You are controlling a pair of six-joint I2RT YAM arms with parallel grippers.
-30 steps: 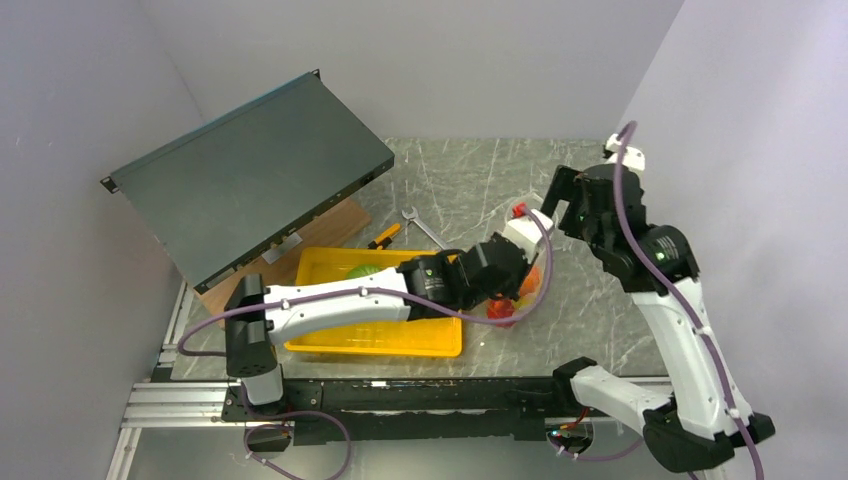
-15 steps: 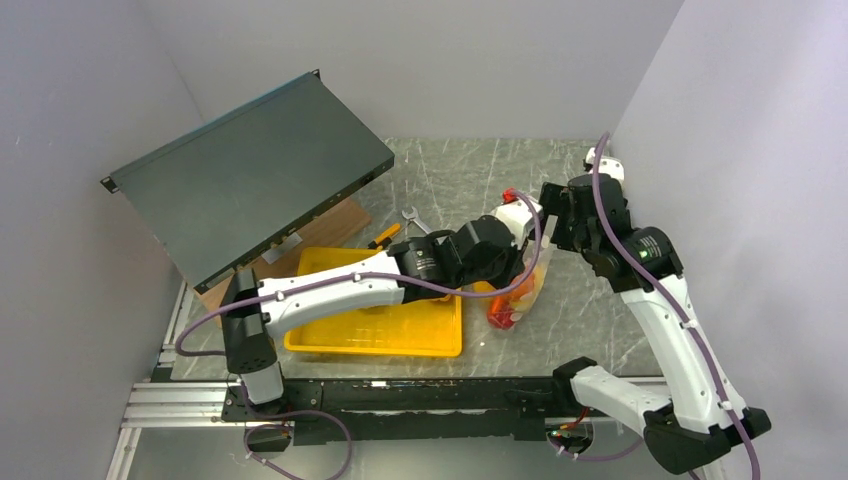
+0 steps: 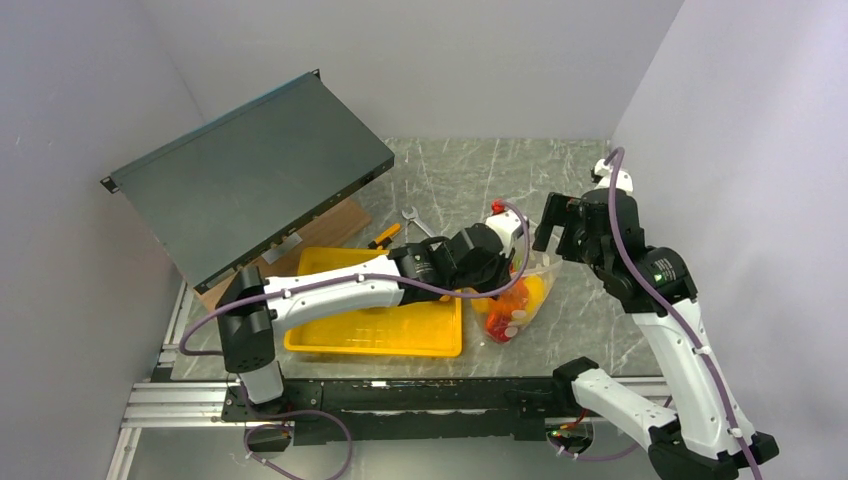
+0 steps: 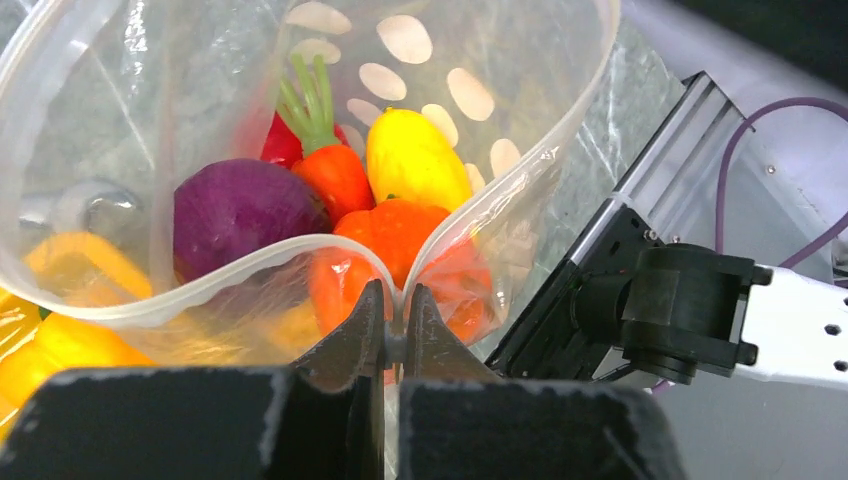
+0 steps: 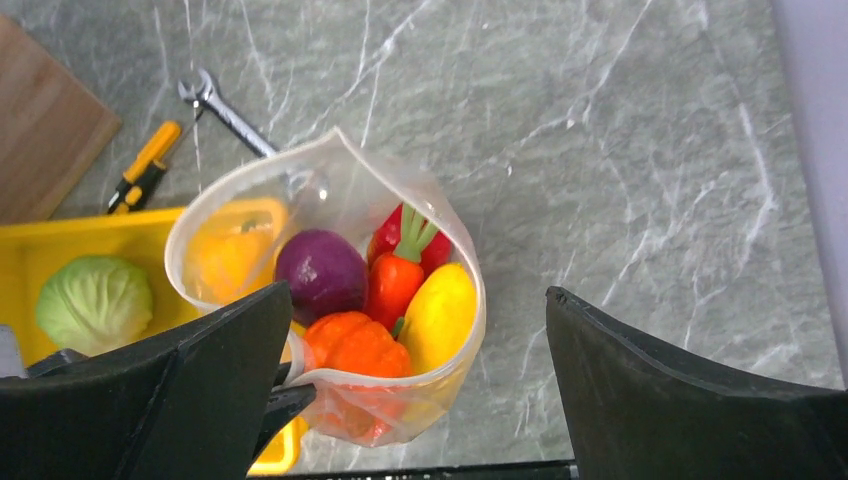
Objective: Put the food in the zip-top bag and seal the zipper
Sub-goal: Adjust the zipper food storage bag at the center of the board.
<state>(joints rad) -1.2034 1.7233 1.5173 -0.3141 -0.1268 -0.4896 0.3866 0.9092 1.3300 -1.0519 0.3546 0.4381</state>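
Lower centre, the left gripper [image 4: 392, 305] clamps the rim of the zip-top bag [image 4: 480, 60] — the right gripper [image 5: 418, 292] gapes wide above, empty (cabbage [image 5: 93, 300] at left, in the yellow tray [image 5: 40, 250]).

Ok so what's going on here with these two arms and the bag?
The left gripper is pinching the rim of the zip-top bag, holding its mouth open. The right gripper hovers open above it, holding nothing. An onion, carrot, mango and pumpkin are inside; the cabbage sits in the yellow tray, and the bag is unsealed.
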